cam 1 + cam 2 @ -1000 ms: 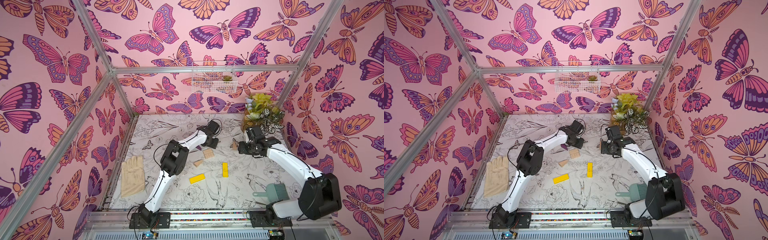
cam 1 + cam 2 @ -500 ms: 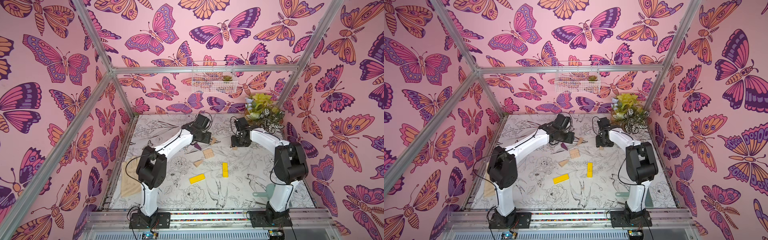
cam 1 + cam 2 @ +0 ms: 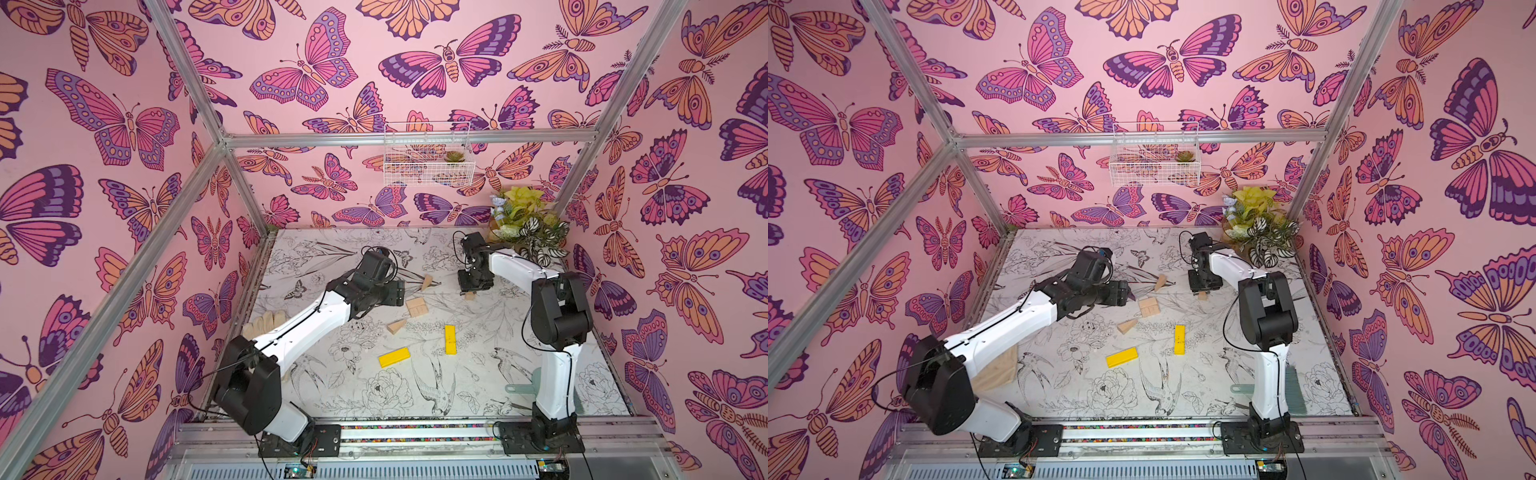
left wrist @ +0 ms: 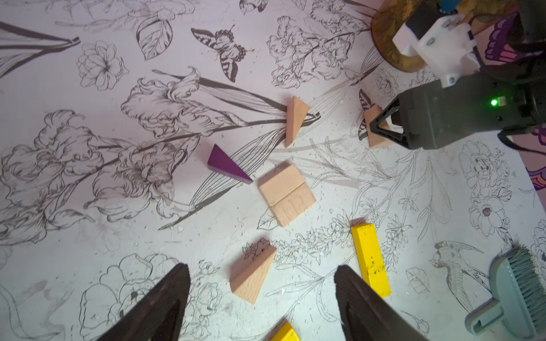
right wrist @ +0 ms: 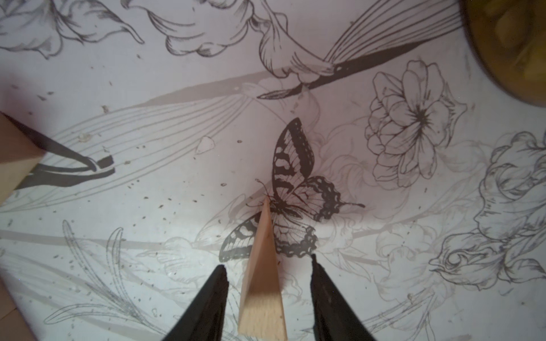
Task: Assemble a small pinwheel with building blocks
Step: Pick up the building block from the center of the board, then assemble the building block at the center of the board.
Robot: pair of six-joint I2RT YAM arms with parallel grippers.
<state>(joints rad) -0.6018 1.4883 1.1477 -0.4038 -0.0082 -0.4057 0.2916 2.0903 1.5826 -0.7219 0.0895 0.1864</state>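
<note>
Nearest the arm bases, low in both top views, a teal brush (image 3: 521,388) lies partly hidden behind the right arm's column. A beige glove (image 3: 266,322) peeks out at the left edge of the mat (image 3: 374,395), behind the left arm. The building blocks lie loose at mid-frame, and no pinwheel is formed yet. Closest is a slanted yellow bar (image 3: 394,357). Just up and right of it, apart, lies a second yellow bar (image 3: 450,339), pointing up the frame. Above them sits a tan wedge (image 3: 397,326), then two tan rectangular blocks (image 3: 417,307), side by side and touching, which make a square. The left gripper (image 3: 401,293) hangs just left of that square, its jaws spread wide and empty. In the left wrist view its fingers (image 4: 177,283) flank the tan wedge without touching it. There too, a purple wedge (image 4: 226,165) lies with its tip almost at the square's corner. Farther up, a second tan wedge (image 3: 427,281) rests alone. To its right, a third tan wedge (image 3: 469,296) sits under the right gripper (image 3: 473,286). In the right wrist view the jaws stand narrow on either side of it, with a gap on each side, not gripping. Farthest off, a potted plant (image 3: 528,224) fills the mat's upper right corner and a wire basket (image 3: 428,153) hangs on the back wall
</note>
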